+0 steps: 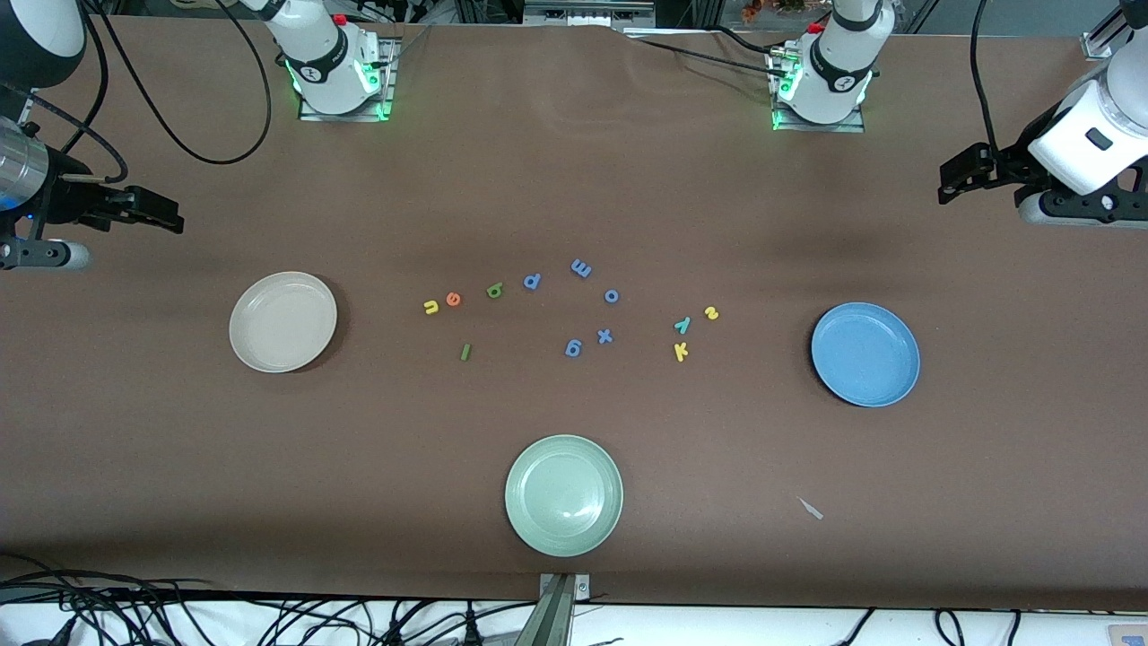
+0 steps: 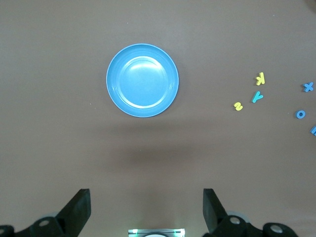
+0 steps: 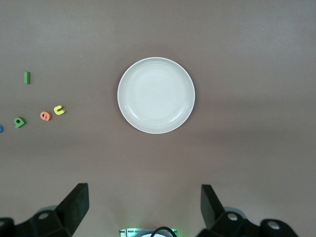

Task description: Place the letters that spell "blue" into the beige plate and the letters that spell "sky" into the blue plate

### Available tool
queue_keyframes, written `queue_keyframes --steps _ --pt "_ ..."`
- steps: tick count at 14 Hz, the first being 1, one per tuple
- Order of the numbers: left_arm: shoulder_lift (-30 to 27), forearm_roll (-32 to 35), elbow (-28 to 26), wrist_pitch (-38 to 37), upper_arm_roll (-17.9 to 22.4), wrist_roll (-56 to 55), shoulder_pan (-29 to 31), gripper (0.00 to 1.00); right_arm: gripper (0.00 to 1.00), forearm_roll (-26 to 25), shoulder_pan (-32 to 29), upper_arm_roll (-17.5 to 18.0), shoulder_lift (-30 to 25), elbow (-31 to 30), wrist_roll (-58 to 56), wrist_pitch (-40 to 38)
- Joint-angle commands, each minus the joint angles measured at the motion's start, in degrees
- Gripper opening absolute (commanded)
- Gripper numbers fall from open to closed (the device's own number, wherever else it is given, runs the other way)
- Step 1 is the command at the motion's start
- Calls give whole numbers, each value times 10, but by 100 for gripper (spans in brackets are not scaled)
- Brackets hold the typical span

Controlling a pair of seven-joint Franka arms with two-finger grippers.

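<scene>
The beige plate [image 1: 282, 321] [image 3: 156, 95] lies empty toward the right arm's end. Beside it, toward the table's middle, lie the yellow u [image 1: 431, 307] [image 3: 59, 109], orange e [image 1: 453, 299] [image 3: 45, 116], green b [image 1: 494, 290] [image 3: 19, 122] and green l [image 1: 465, 352] [image 3: 26, 77]. The blue plate [image 1: 865, 353] [image 2: 142, 80] sits empty toward the left arm's end, with the yellow s [image 1: 712, 313] [image 2: 238, 105], teal y [image 1: 682, 325] [image 2: 257, 97] and yellow k [image 1: 680, 351] [image 2: 260, 78] close by. My left gripper [image 1: 952, 182] [image 2: 146, 207] and right gripper [image 1: 166, 215] [image 3: 144, 205] hang open and empty, high over bare cloth at their own ends.
Several blue-violet letters [image 1: 581, 267] are scattered at the table's middle between the two letter groups. A pale green plate [image 1: 563, 495] lies empty nearest the front camera. A small pale scrap [image 1: 811, 509] lies on the brown cloth near it. Cables run along the table edges.
</scene>
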Motion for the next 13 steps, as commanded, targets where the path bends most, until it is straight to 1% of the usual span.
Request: queue_keyframes --steps 1,4,7,10,13 --pt "-12 -12 -12 6 -7 -3 8 100 100 9 -2 1 2 10 1 -10" --pt "-9 -16 -15 6 -7 -1 6 100 100 9 -2 1 2 10 1 -9" --pt "6 -68 -20 13 -18 -3 3 100 100 9 -1 1 4 9 -3 -8" --pt "10 -79 -72 74 -67 -4 2 100 100 9 3 3 15 10 -9 -6" --pt "19 -80 -115 146 -113 -4 0 100 100 23 17 15 34 10 -8 -1"
